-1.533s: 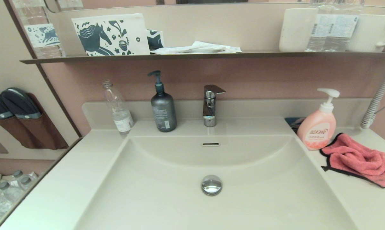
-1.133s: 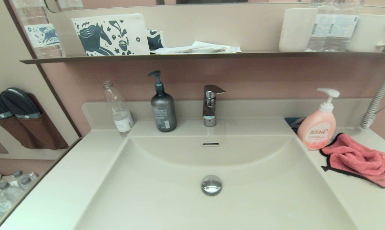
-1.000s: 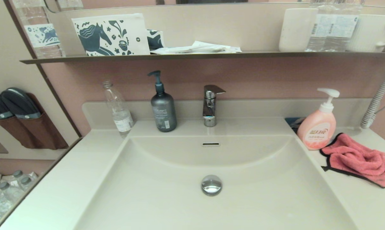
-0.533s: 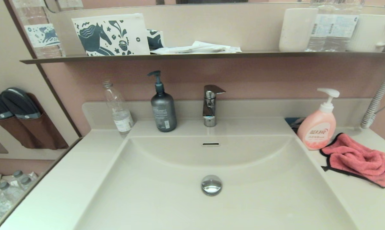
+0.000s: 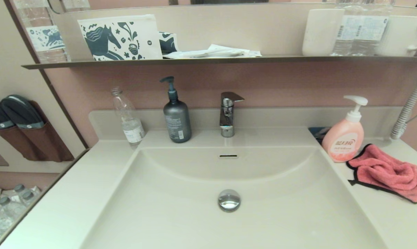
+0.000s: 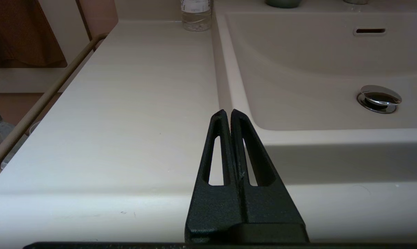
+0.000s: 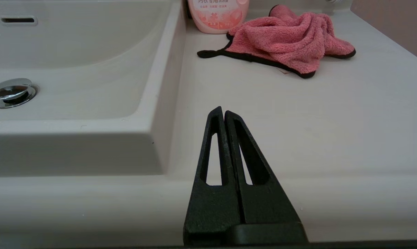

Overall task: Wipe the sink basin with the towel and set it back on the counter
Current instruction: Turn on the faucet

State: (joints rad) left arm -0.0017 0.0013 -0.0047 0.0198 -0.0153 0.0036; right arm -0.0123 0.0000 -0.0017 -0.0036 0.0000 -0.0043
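- Coral-pink towel (image 5: 388, 173) lies crumpled on the bench (image 5: 73, 204) near the back right corner, touching or just beside the pink soap bottle (image 5: 343, 138); it is well apart from both tools.
- Cream-white sink basin (image 5: 181, 207) looks bare and dry, with only its chrome drain plug (image 5: 229, 200) and the overflow slot (image 5: 228, 156) in it, and no cloth in it.
- Judging by this, the task is at its very start: the towel is not yet picked up, the basin is not yet wiped, and the return to the bench is left too. All 3 steps appear to remain.
- Right tool (image 7: 223, 114) sits low at the front edge of the bench on the right side of the basin, its 2 black fingers pressed together with nothing between them, aimed across the bare bench toward the towel.
- Left tool (image 6: 228, 116) sits at the front edge on the left side, near the basin's front left corner, fingers likewise closed tight and empty; it looks parked.
- Neither arm shows in the head view.
- My guess is that the right tool must spread its fingers and reach toward the back right corner before anything else, since it is the nearer one to the towel.
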